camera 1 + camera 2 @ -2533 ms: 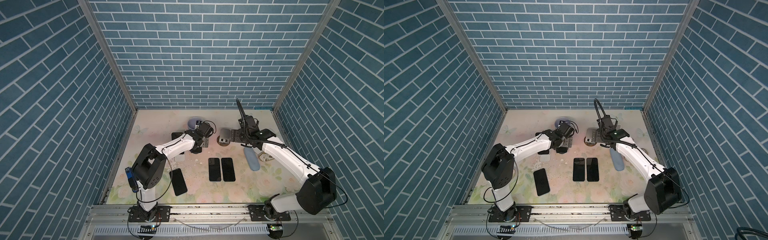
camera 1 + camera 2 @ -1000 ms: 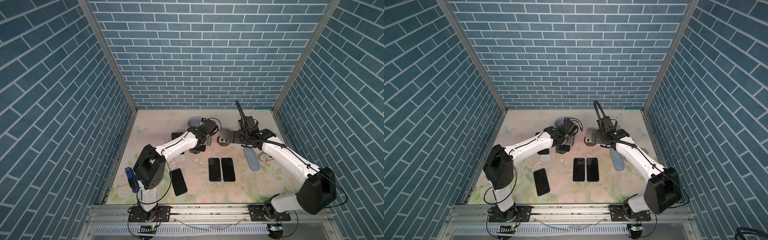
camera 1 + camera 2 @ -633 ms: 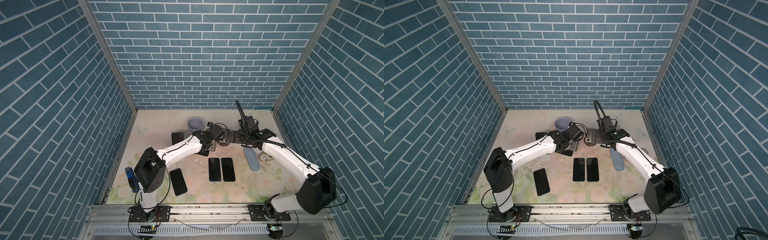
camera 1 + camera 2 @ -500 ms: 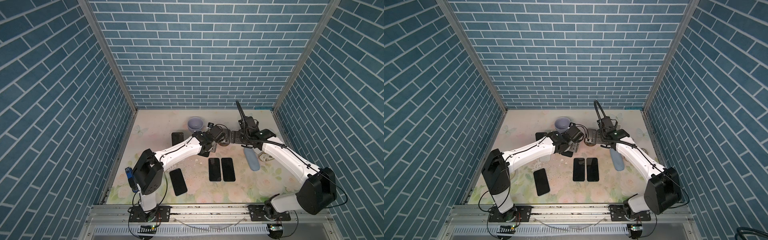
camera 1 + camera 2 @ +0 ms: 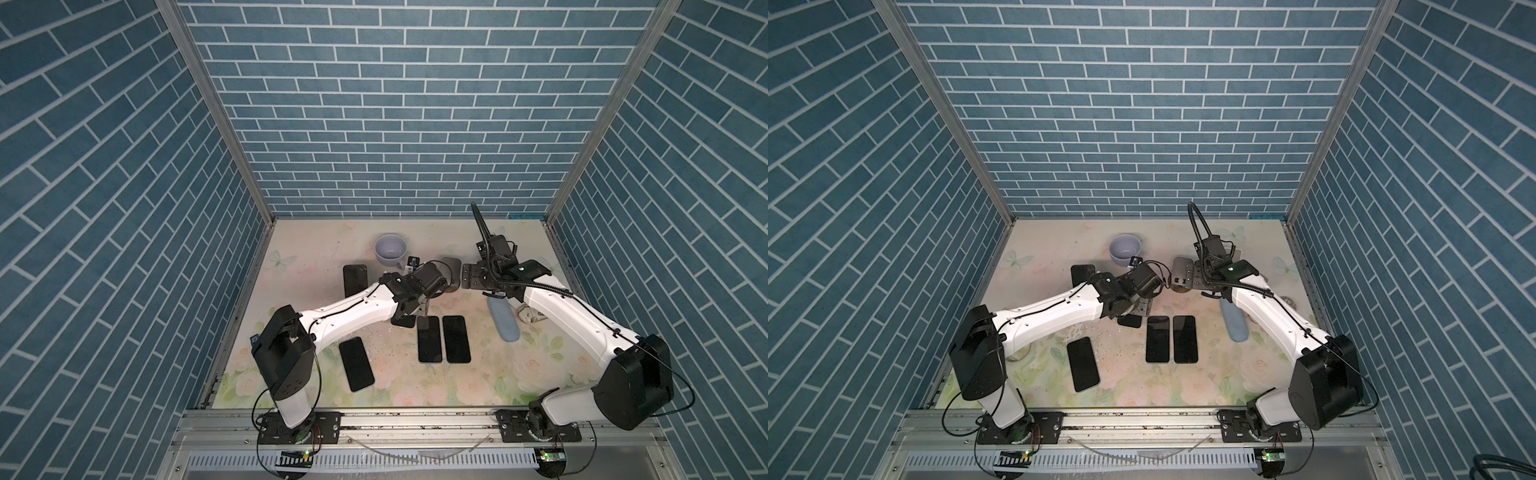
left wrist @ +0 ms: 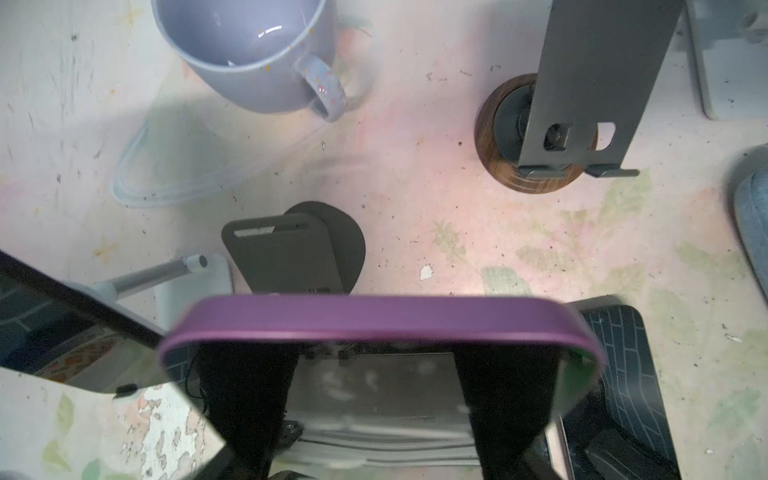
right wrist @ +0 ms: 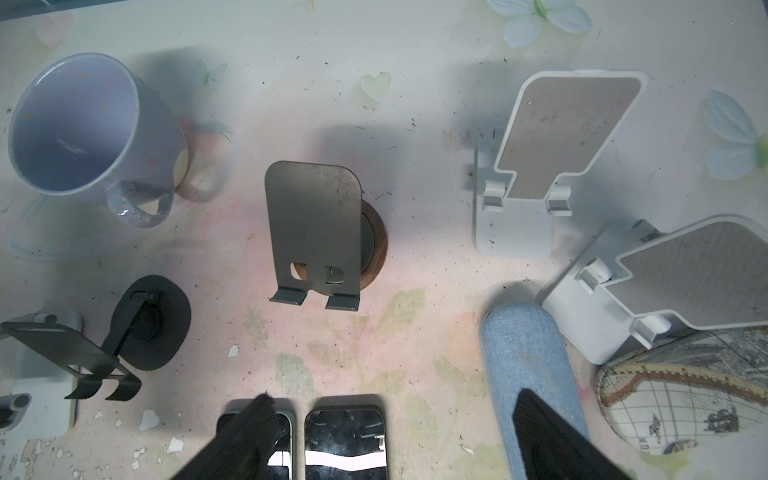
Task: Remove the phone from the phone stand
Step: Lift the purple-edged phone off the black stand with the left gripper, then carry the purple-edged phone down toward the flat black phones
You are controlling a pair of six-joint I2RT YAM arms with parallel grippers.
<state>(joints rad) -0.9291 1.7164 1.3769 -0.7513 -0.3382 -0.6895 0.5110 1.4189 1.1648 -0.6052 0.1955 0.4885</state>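
Your left gripper (image 6: 378,361) clamps the phone (image 6: 380,320) by its smooth, rounded purple edge.
Your right gripper (image 7: 395,397) is spread and empty, near the grey sheet-metal phone stand (image 7: 313,224) on its round wooden base (image 7: 376,245).

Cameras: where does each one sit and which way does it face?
Top views: stereo pair high above the front rail, looking down and back at the table; left arm and right arm show whole.
Left wrist: on the left arm, facing down at the table; left gripper shut on phone.
Right wrist: on the right arm, facing down; right gripper open, empty.
Shared: all four show mug and grey stand.
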